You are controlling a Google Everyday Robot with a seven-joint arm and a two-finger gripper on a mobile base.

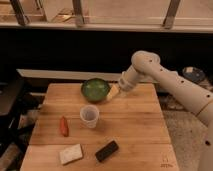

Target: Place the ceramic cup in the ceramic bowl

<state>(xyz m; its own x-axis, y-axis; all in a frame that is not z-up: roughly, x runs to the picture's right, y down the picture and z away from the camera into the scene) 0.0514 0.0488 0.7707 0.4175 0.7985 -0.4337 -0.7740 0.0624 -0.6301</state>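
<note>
The ceramic cup [89, 116] is a small pale whitish tumbler standing upright on the wooden table [135, 125], left of centre. The ceramic bowl [95, 90] is round, shallow and dark green, and sits at the table's far edge, just behind the cup. My gripper [112, 93] hangs at the end of the white arm [150, 67], which reaches in from the right. It is well above the table at the bowl's right rim, behind and to the right of the cup, and apart from the cup. Nothing shows in it.
A red-orange elongated object [64, 126] lies left of the cup. A pale rectangular block [70, 154] and a flat black object [107, 150] lie near the table's front edge. A dark counter front and window frames run behind the table.
</note>
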